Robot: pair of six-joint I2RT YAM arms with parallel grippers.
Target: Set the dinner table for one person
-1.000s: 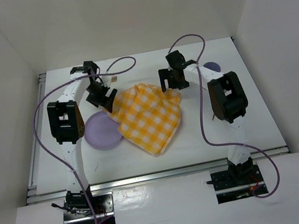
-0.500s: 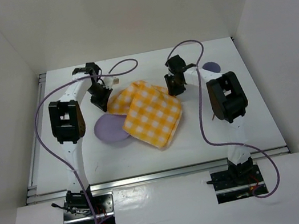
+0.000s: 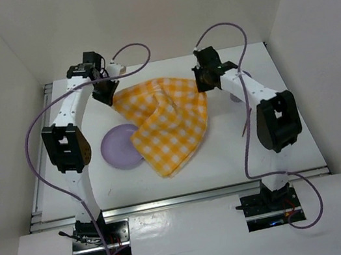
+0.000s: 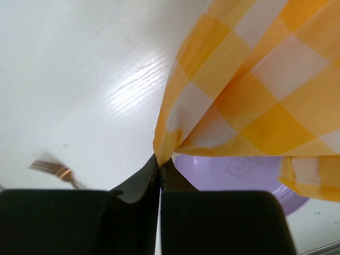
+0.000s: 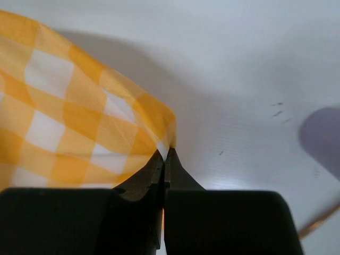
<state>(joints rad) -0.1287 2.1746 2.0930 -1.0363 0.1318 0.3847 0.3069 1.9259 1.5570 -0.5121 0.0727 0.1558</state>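
change, pincers: one second back both stand wide beside the far corners of the checked cloth; now the left pincer and the right pincer are each clamped on a corner
change, cloth: it is no longer a folded heap; its far edge is drawn out between the two arms and lifted, while the near part hangs in a point towards the arm bases
change, plate: more of the purple plate shows than half a second back; the cloth's left flank overlaps its right rim only
meaning for task: judged as the start of spreading the cloth as a place mat; the grip is made, the laying flat is not yet done
left pincer state: jaws pressed together with only a pinch of cloth corner between the tips; nothing else touched
right pincer state: jaws likewise closed tight on the opposite far corner, the fabric bunched just above the tips
bench: white, railed, beneath everything; it carries the plate and, at the far left, a fork that lies apart from the cloth
right side: a small purple item sits on the bench near the right arm, partly hidden; kind cannot be told
place setting: plate and fork not yet arranged on the cloth
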